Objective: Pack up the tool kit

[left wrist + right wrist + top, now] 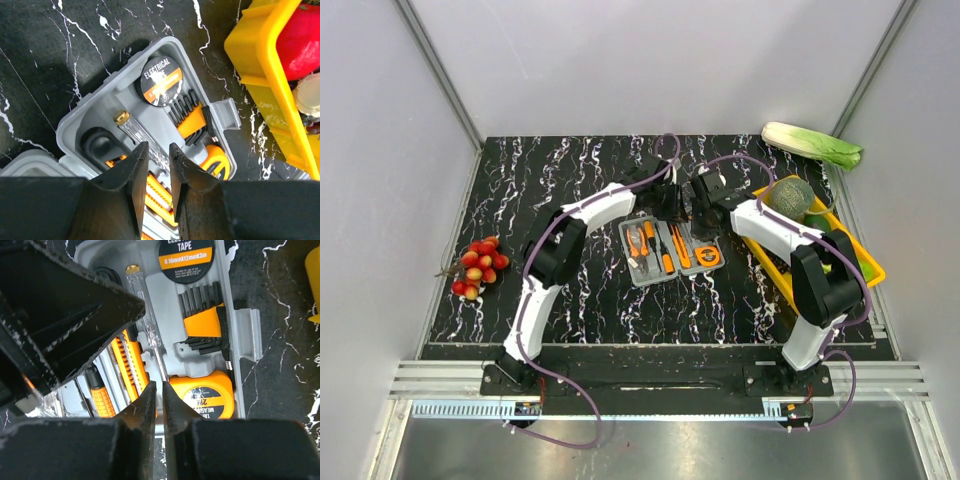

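Grey plastic makes up the hinged case [90, 117] of the tool kit, and we find it lying open near the middle of the black, white-veined worktop [550, 180], between our two arms and just beside the yellow tray [260, 70] on the right. Seated in its moulded recesses are a black roll of electrical tape [160, 80], a fan of black hex keys [192, 117] in an orange holder, an orange tape measure [205, 395], an orange utility knife [129, 367] and an orange-gripped screwdriver [102, 400]. A tester screwdriver [132, 129] with a clear handle and a brass cap lies slantwise along the middle of the case.

Both grippers hang over that tester at the far end of the case. The left gripper [156, 152] has its jaws narrow, with a slim gap between them, and the clear handle runs under or into that gap; we cannot tell whether they grip it. The right gripper [159, 387] has its jaws almost together, leaving only a slit, and the tester's thin metal shaft leads straight into it; whether it is pinched we cannot tell either.

Away from the case, a cluster of red fruit [478, 265] sits at the worktop's left edge, and a pale green cabbage [812, 145] lies beyond the far right corner.
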Motion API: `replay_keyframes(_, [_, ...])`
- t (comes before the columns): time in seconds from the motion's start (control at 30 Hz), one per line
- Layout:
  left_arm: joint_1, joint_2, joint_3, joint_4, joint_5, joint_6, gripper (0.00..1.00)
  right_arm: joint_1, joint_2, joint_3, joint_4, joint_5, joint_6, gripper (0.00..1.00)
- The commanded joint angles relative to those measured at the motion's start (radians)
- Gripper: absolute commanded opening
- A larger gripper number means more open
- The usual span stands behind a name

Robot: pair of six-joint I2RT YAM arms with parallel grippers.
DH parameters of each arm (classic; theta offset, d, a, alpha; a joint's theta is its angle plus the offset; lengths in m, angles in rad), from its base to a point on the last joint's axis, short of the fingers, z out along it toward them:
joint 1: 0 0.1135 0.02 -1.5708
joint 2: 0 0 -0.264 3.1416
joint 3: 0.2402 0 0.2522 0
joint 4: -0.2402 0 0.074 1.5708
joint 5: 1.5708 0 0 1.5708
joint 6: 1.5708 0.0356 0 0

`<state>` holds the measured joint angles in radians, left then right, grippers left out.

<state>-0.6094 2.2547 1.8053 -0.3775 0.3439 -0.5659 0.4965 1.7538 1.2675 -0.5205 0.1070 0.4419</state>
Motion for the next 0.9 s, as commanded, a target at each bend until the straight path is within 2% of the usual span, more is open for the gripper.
replay_keyframes(0.0, [-0.004, 0.015, 0.080, 0.052, -0.022, 0.018, 0.26, 0.005, 0.012, -0.029, 0.073, -0.046, 0.015, 0.13])
replay_keyframes(0.27, [-0.015, 0.080, 0.112, 0.002, -0.052, 0.041, 0.23, 0.011, 0.044, -0.060, 0.093, -0.066, 0.021, 0.08])
replay_keyframes(0.47, [-0.036, 0.170, 0.233, -0.116, -0.092, 0.098, 0.19, 0.025, 0.079, -0.079, 0.097, -0.032, 0.027, 0.06])
replay_keyframes(0.87, [-0.044, 0.193, 0.200, -0.166, -0.129, 0.095, 0.10, 0.028, 0.136, -0.083, 0.073, 0.005, 0.063, 0.00])
